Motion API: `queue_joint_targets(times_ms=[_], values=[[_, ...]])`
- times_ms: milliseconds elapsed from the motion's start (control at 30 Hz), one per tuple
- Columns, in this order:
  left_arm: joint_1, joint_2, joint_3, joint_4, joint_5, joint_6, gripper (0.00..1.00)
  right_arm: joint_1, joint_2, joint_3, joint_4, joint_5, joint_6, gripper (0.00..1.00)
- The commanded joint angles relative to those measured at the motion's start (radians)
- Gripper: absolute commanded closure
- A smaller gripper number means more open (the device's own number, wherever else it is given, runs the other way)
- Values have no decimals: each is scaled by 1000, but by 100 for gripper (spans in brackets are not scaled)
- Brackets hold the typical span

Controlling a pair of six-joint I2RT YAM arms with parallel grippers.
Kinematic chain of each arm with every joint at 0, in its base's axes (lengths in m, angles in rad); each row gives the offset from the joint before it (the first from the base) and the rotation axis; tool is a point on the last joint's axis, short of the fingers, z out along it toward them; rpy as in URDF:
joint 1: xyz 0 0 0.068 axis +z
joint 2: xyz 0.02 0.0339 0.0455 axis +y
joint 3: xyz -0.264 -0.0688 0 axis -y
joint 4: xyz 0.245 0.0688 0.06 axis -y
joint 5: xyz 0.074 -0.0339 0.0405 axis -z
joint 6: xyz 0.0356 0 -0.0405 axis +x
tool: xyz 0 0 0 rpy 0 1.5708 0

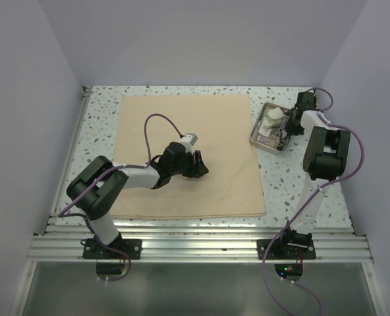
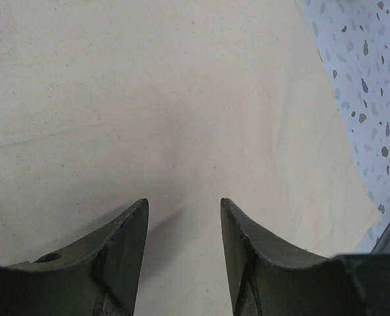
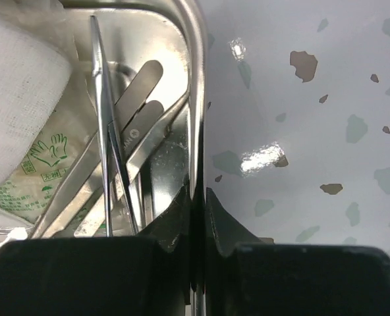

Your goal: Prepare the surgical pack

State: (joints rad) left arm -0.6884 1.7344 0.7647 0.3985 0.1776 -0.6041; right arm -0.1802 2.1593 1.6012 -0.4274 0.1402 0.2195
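Firmly, the right tool (image 3: 196,195) pinched the steel tray (image 3: 195,99) by its rim. The left tool (image 2: 184,205) hung open over the cloth (image 2: 149,99).

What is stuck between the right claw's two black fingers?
The thin rim of the shiny steel tray; the right claw pinches it, shown in the right wrist view.

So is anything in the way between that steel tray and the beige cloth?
Nothing lies between the shiny steel tray and the flat tan cloth. The right claw pinches the tray's rim; the open left claw hangs over the cloth's middle.
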Motion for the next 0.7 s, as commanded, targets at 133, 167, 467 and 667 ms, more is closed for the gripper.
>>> queue_joint_targets(times_ms=[133, 167, 467, 667], values=[[4, -35, 12, 2, -10, 35, 48, 1, -68, -46, -5, -36, 20, 100], [4, -36, 12, 2, -12, 35, 48, 1, -79, -47, -8, -42, 23, 100], [4, -35, 12, 0, -15, 36, 48, 2, -226, -104, -14, -103, 40, 100], [4, -35, 15, -1, -17, 36, 48, 2, -299, -199, 30, -227, 57, 100]])
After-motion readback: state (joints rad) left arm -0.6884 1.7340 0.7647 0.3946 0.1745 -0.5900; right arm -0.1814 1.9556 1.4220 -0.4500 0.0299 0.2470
